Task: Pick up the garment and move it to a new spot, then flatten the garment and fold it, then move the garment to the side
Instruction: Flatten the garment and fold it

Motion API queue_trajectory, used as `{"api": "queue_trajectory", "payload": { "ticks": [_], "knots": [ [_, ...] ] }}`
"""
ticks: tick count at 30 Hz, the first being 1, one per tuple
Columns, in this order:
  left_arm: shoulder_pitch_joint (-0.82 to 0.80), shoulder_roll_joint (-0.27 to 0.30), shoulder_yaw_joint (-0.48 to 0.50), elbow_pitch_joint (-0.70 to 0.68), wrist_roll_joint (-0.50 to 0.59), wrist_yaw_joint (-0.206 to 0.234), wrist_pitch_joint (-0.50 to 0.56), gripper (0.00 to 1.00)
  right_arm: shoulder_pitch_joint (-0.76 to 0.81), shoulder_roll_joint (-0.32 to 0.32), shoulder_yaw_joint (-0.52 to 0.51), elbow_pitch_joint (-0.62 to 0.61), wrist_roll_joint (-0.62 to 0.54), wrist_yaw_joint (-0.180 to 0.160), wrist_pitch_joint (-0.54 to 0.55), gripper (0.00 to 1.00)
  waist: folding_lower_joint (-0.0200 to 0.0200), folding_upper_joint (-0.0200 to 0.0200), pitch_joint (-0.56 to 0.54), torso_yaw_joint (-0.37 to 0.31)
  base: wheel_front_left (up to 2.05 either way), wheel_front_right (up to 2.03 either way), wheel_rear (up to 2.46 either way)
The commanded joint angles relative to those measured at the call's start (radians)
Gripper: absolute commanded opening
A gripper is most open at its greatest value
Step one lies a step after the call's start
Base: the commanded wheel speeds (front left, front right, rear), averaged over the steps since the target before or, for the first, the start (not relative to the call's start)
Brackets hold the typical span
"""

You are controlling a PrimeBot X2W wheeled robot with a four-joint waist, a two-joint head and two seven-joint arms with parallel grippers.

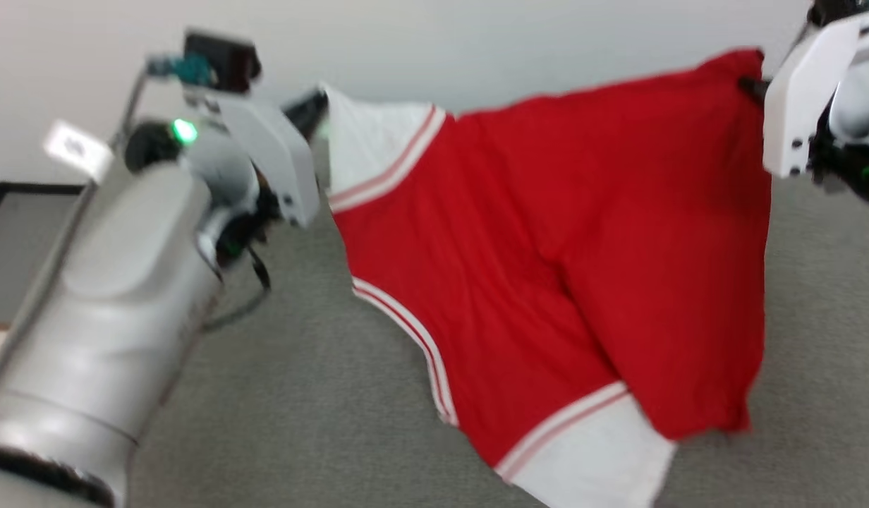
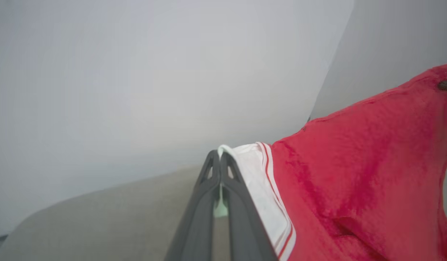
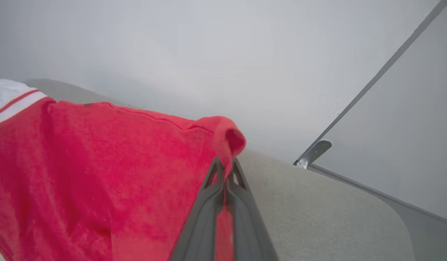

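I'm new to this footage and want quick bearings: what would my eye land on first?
The garment, bright red with white striped sleeves, hangs stretched across the middle of the head view over the grey surface. At its left end the left gripper is shut on the white sleeve edge. At its right end the right gripper is shut on a red corner.

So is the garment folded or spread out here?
Spread, not folded: the garment hangs stretched between the left gripper and right gripper, both shut on it.

Red garment [image 1: 547, 233], white sleeves, striped trim — spread, seemingly lifted
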Motion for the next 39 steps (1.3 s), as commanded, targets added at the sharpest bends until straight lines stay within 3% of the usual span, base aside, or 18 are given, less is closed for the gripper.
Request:
{"api": "queue_trajectory", "payload": {
  "ticks": [1,5,13,21,29,36,39],
  "knots": [
    [-0.048,0.017,-0.01,0.011,-0.005,-0.002,0.009,0.0,-0.03,0.005,0.004,0.01,-0.014,0.003,-0.027,0.0,0.0,0.0,-0.005,-0.05,0.0,0.0,0.0],
    [-0.167,0.035,-0.016,0.048,-0.037,-0.001,0.024,0.0,-0.095,0.014,-0.005,0.049,-0.04,0.003,-0.097,0.0,0.0,0.0,0.005,-0.086,0.0,0.0,0.0],
    [-0.399,0.058,-0.036,0.192,0.011,-0.001,0.029,0.0,-0.193,0.058,-0.049,0.129,-0.065,0.003,-0.218,0.0,0.0,0.0,0.032,-0.15,0.0,0.0,0.0],
    [-0.541,0.031,-0.034,0.327,0.037,0.028,-0.02,0.0,-0.244,0.105,-0.041,0.174,-0.057,0.003,-0.263,0.0,0.0,0.0,0.09,-0.185,0.0,0.0,0.0],
    [-0.694,-0.011,-0.048,0.385,0.09,0.087,-0.111,0.0,-0.353,0.148,-0.043,0.242,-0.101,0.003,-0.367,0.0,0.0,0.0,0.236,-0.201,0.0,0.0,0.0],
    [-0.909,-0.044,-0.077,0.413,0.159,0.145,-0.199,0.0,-0.52,0.192,-0.094,0.336,-0.174,0.003,-0.572,0.0,0.0,0.0,0.44,-0.207,0.0,0.0,0.0],
    [-0.995,-0.051,-0.101,0.418,0.197,0.148,-0.246,0.0,-0.59,0.207,-0.124,0.394,-0.214,0.003,-0.667,0.0,0.0,0.0,0.514,-0.203,0.0,0.0,0.0]
  ]
}}
